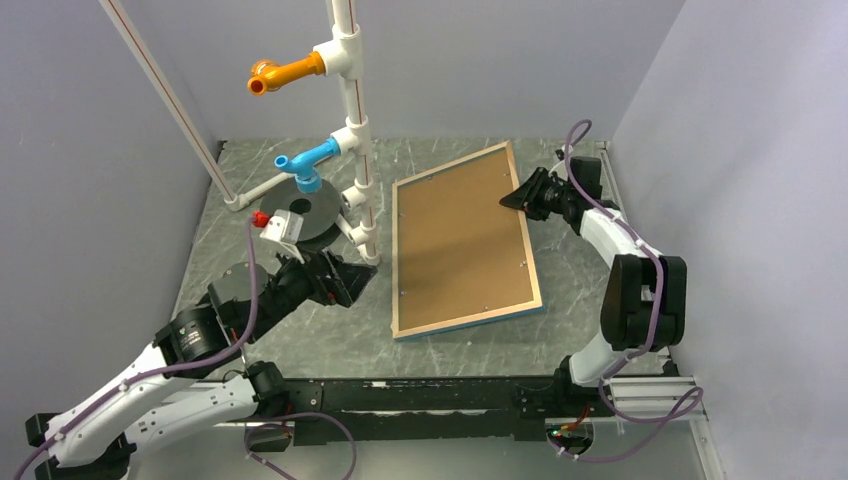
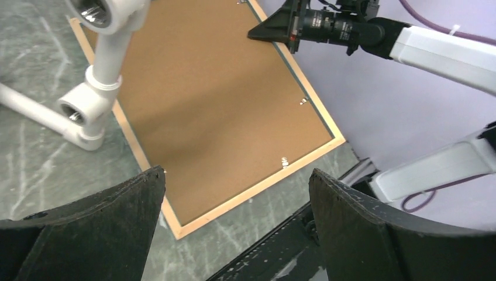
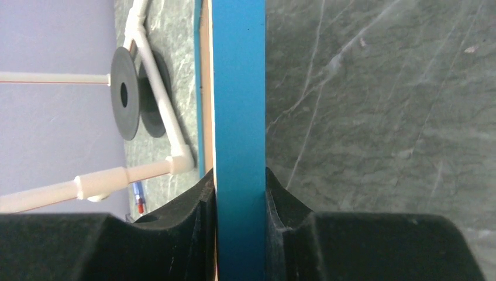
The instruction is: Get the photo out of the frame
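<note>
Currently | right jaws grip frame (image 3: 238, 117) | left jaws wide

photo: unseen; the frame (image 2: 263, 184) is held up face down, the brown backing board (image 1: 460, 240) covering it;
blue border (image 3: 238, 117): runs off top and bottom of the right wrist view;
board fittings (image 2: 285, 161): too small to tell

A: Where's the top view?
B: High behind the arms, looking down on the whole table (image 1: 572, 272).
A: And the wrists?
B: Left looks rightward across the table at the frame (image 2: 260, 182). Right sits close against its blue edge. All share the frame.
</note>
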You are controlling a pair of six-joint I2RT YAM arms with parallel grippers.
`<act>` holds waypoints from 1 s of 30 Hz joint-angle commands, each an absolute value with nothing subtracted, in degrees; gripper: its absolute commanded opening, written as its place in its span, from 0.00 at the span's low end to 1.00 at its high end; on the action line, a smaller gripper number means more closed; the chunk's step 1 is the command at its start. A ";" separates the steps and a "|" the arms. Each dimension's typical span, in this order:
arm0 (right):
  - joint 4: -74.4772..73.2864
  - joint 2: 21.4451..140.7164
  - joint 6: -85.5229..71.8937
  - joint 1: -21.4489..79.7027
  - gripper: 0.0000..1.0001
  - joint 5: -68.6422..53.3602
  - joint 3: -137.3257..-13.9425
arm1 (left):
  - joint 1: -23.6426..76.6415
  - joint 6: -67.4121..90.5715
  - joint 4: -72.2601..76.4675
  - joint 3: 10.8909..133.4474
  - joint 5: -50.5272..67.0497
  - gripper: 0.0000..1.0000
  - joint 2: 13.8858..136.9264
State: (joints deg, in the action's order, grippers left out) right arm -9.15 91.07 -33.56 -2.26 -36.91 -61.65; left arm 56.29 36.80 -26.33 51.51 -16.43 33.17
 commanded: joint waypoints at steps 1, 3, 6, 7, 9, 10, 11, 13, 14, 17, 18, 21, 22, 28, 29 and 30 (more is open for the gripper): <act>-0.35 94.79 -33.55 -0.75 0.00 -30.54 -58.85 | 53.42 33.50 -32.11 52.09 -15.11 0.95 35.71; 1.20 96.68 -33.18 -0.76 0.00 -29.80 -59.13 | 50.55 33.06 -31.59 51.09 -11.30 0.95 36.44; 1.63 99.33 -32.70 -0.84 0.00 -28.24 -60.51 | 45.57 31.52 -32.39 51.12 -7.71 0.95 37.48; 1.79 99.87 -32.76 -0.81 0.00 -28.00 -61.01 | 44.06 30.75 -33.00 51.52 -7.04 0.95 37.79; 2.48 101.92 -33.18 -0.86 0.00 -27.99 -62.13 | 41.02 28.71 -34.43 52.39 -5.82 0.95 38.30; 2.55 102.62 -33.40 -0.82 0.00 -27.72 -62.77 | 39.42 27.64 -34.95 52.65 -4.79 0.95 38.55; 2.86 103.44 -33.77 -0.84 0.00 -27.28 -63.28 | 37.74 26.39 -35.70 52.91 -3.32 0.95 38.87; 4.20 104.96 -35.01 -0.92 0.00 -27.11 -64.32 | 34.09 24.51 -37.22 53.74 -1.69 0.96 39.75; 4.44 105.82 -35.37 -1.05 0.00 -27.07 -65.10 | 32.31 23.32 -37.73 54.05 -0.77 0.95 40.24; 5.00 108.45 -36.42 -1.05 0.00 -26.42 -67.67 | 26.02 21.36 -37.97 54.26 2.56 0.95 40.64; 5.05 109.72 -36.68 -1.05 0.00 -26.22 -68.69 | 23.06 20.83 -37.94 54.35 3.93 0.95 40.75; 4.46 113.43 -36.90 -1.13 0.00 -26.41 -72.91 | 16.04 19.50 -37.42 54.64 9.76 0.96 41.85; 4.12 114.60 -36.79 -1.15 0.00 -26.44 -74.22 | 13.92 19.17 -37.23 54.76 11.69 0.95 42.44; 3.35 120.39 -36.93 -1.26 0.00 -27.66 -80.84 | 3.51 18.82 -34.57 56.03 19.80 0.94 48.09; 3.18 121.10 -36.73 -1.27 0.00 -27.63 -81.52 | 2.22 19.02 -33.83 56.40 20.81 0.94 49.07; 3.08 121.45 -36.66 -1.31 0.00 -27.70 -81.67 | 1.12 19.31 -33.12 56.66 21.54 0.94 49.92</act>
State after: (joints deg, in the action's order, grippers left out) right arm 5.89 119.04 -38.59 -0.69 -36.42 -78.78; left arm 5.08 20.36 -37.08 53.84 14.28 47.37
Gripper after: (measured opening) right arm 0.292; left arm 0.939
